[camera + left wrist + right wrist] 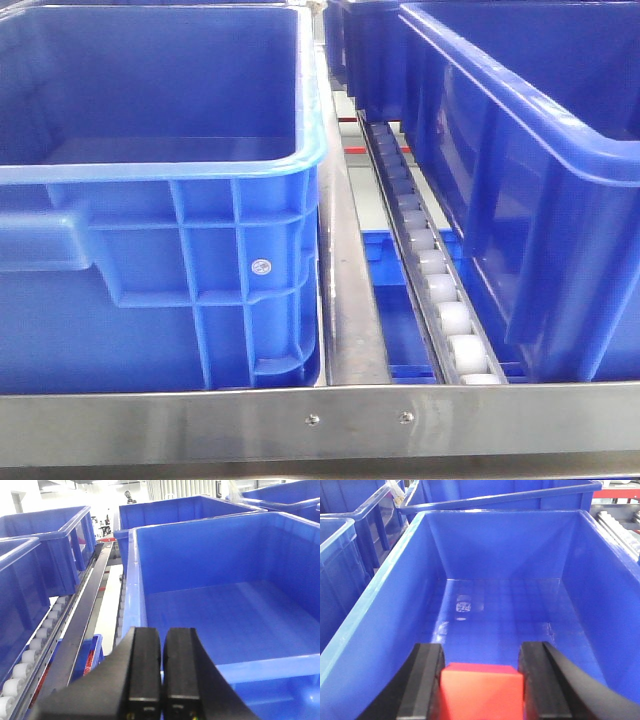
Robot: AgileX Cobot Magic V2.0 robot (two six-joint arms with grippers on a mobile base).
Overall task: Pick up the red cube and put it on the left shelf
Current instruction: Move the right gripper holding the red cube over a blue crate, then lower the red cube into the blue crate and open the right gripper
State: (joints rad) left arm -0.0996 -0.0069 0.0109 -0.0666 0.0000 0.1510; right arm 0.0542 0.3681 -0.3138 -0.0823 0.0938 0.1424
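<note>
Right gripper (481,685) carrying the small solid bright-red cube (481,689) over an open blue plastic crate (380,605) on the rack.

The right gripper's black fingers (426,680) are clenched on the red cube from both sides, and it hangs above the crate's empty interior, near the front wall. The left gripper (161,672) has its two fingers pressed together on nothing, poised over the rim of another blue crate (134,585). Outward lie the stainless-steel shelf with its flat front rail (320,420) and a white roller track (440,290) between crates. Likely risk: this crate may not sit on the left shelf, so letting go here could put the cube in the wrong place; a release from this height could also make it bounce or tumble.
</note>
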